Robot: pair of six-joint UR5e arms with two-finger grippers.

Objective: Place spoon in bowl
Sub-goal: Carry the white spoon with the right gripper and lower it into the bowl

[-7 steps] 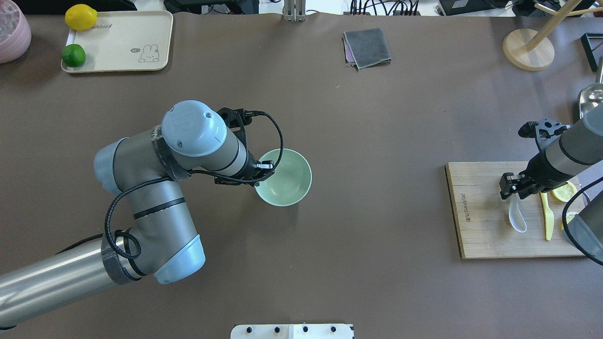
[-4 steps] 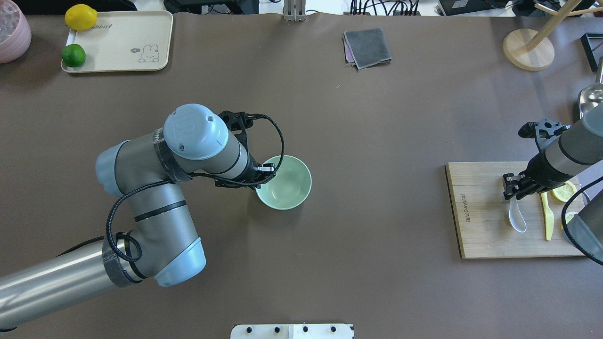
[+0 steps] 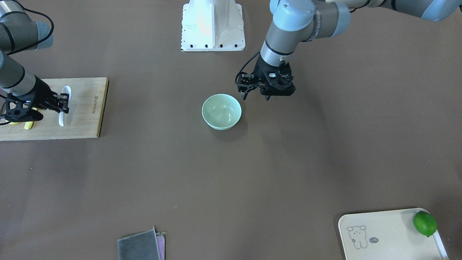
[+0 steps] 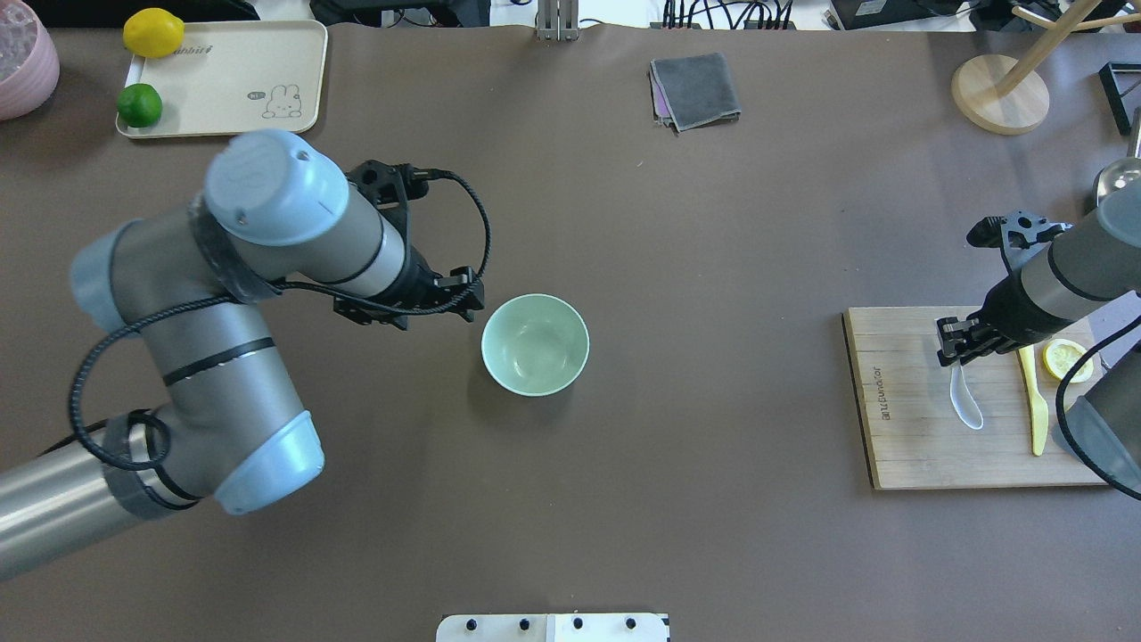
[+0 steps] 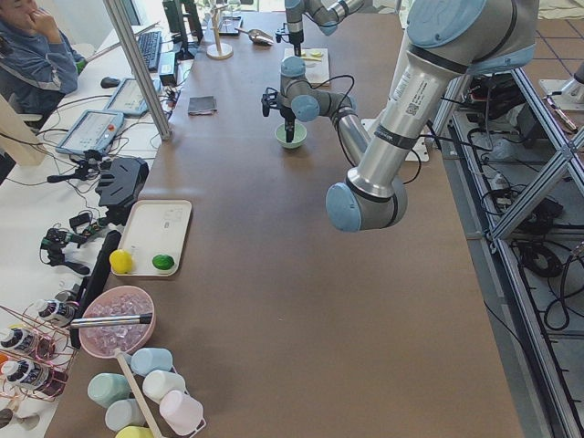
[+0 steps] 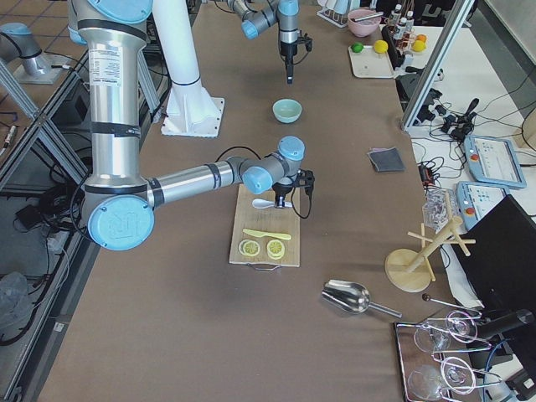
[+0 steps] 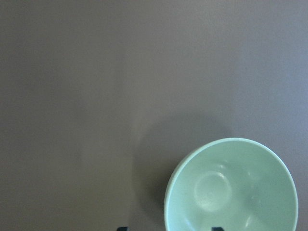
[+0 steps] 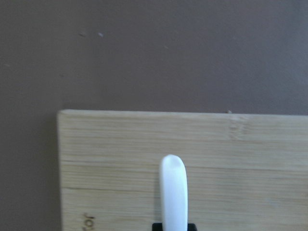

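Note:
The pale green bowl [image 4: 535, 344] stands upright on the brown table, empty; it also shows in the front view [image 3: 221, 111] and the left wrist view [image 7: 231, 187]. My left gripper [image 4: 468, 303] is open and empty, just left of the bowl and apart from it [image 3: 256, 94]. The white spoon [image 4: 964, 401] is over the wooden cutting board [image 4: 900, 446], its scoop toward the robot. My right gripper [image 4: 954, 343] is shut on the spoon's handle; the handle's end sticks out past the fingers in the right wrist view [image 8: 173, 187].
A yellow knife [image 4: 1034, 410] and lemon slices [image 4: 1067, 357] lie on the board beside the spoon. A grey cloth [image 4: 695, 89] is at the far middle, a tray [image 4: 223, 80] with a lemon and a lime at far left, a wooden stand [image 4: 998, 94] at far right.
The left gripper set the bowl down, let go of its rim and drew back to the left. The right gripper shifted slightly left and farther and shut on the spoon's handle.

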